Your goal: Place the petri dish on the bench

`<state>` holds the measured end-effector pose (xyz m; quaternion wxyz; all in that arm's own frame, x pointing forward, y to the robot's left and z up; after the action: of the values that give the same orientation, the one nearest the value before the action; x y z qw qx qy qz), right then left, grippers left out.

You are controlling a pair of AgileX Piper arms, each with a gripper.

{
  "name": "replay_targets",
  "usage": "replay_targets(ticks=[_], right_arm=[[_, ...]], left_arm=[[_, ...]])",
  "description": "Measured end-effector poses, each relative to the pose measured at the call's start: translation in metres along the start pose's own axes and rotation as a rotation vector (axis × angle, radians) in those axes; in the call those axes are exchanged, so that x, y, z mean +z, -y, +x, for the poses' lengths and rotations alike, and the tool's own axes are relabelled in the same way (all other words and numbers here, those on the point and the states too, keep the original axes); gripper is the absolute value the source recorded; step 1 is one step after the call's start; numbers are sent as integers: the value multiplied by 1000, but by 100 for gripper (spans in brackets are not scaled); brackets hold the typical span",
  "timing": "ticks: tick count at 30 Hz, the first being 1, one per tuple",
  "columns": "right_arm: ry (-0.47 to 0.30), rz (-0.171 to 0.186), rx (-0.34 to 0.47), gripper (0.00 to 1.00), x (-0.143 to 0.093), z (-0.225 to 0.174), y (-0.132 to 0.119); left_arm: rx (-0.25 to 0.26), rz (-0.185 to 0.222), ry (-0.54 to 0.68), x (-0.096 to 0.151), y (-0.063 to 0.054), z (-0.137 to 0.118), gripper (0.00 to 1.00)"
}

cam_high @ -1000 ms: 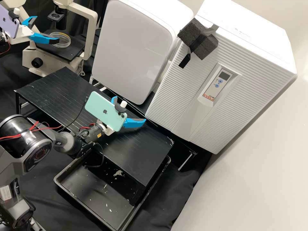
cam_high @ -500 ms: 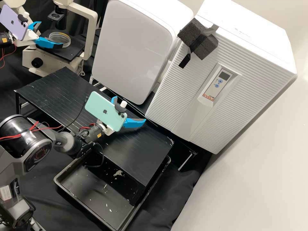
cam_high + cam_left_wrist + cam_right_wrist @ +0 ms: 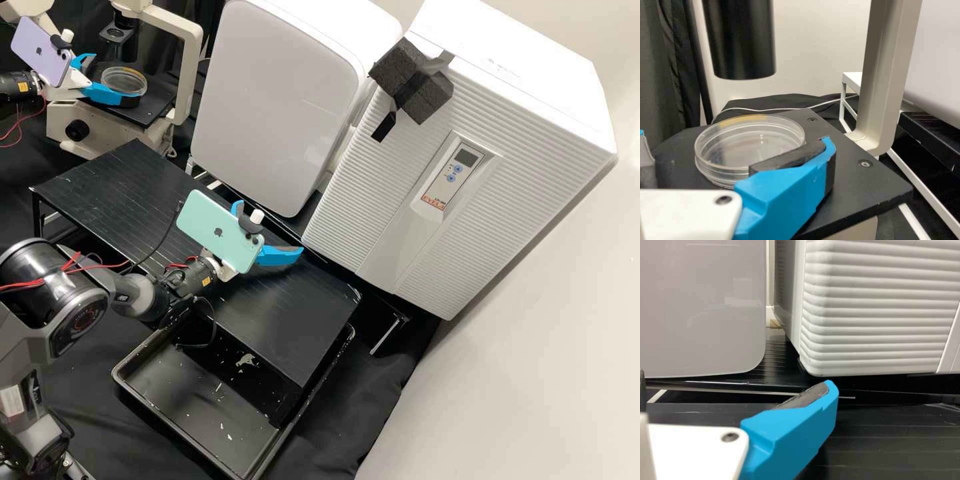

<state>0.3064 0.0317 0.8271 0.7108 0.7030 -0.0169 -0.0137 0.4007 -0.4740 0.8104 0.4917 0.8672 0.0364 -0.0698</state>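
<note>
In the high view my left gripper (image 3: 116, 79) is at the microscope, its fingers open on either side of the clear round petri dish (image 3: 125, 81), which rests on the black stage (image 3: 148, 116). In the left wrist view the left gripper (image 3: 735, 142) has one finger close beside the petri dish (image 3: 722, 172), overlapping its rim; whether they touch I cannot tell. The other finger shows at the picture's edge. My right gripper (image 3: 269, 228) stands open and holding nothing over the black bench (image 3: 320, 307); the right wrist view shows this right gripper (image 3: 735, 385) facing two white cabinets.
The microscope's pale frame (image 3: 190, 73) rises beside the stage, and its dark cylinder (image 3: 742, 40) hangs above the dish. Behind the bench stand a white cabinet (image 3: 273, 107) and a ribbed white unit (image 3: 373, 187). A black tray (image 3: 200, 427) lies in front, partly under the bench.
My left gripper has moved right and slightly down in the high view, bringing its open fingers around the dish. The dish and the right arm have kept still.
</note>
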Motion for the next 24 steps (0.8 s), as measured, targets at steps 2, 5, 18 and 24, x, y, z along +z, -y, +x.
replay_targets(ticks=[2, 5, 18, 24], right_arm=[[0, 0, 0, 100, 0, 0, 0], [0, 0, 0, 100, 0, 0, 0], [0, 0, 0, 100, 0, 0, 0], [0, 0, 0, 100, 0, 0, 0]], left_arm=[[0, -6, 0, 0, 1, 3, 100], [0, -10, 0, -1, 1, 4, 100], [2, -25, 0, -5, 0, 8, 100], [3, -35, 3, -7, 1, 14, 100]])
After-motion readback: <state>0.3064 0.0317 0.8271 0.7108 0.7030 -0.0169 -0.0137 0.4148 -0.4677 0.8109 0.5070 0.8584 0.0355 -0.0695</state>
